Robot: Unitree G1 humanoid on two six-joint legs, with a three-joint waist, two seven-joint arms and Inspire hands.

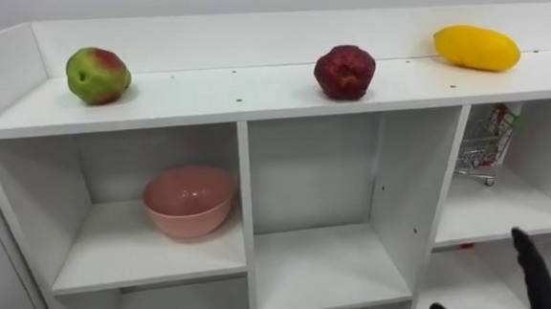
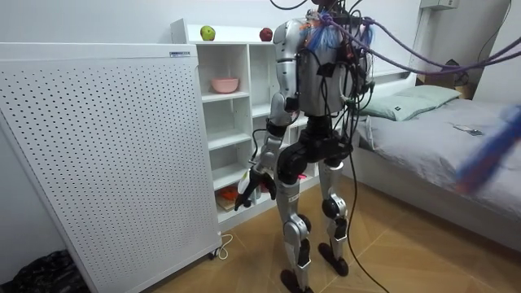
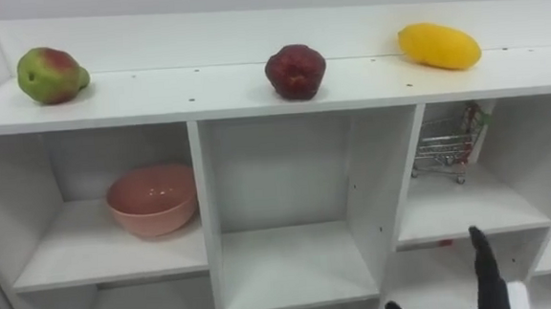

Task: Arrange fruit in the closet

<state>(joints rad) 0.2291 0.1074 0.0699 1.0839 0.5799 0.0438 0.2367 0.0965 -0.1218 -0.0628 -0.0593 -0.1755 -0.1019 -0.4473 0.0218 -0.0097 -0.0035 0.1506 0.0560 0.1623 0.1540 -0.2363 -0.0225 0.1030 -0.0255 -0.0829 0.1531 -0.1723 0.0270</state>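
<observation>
While upright, bowl point(image 1: 189, 200) in left cubby point(image 1: 128, 255).

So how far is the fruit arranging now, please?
Not done yet: a green-red apple, a dark red fruit and a yellow mango lie spaced along the top of the closet. In hand: nothing; the right hand has open fingers, and the left hand hangs by the lower shelves. Left: some arranging; whether more fruit will come, I cannot tell.

White closet point(image 1: 205, 96) carries apple point(image 1: 97, 75), red fruit point(image 1: 344, 72), yellow mango point(image 1: 476, 47) on top, pink bowl point(image 1: 189, 200) inside.
</observation>
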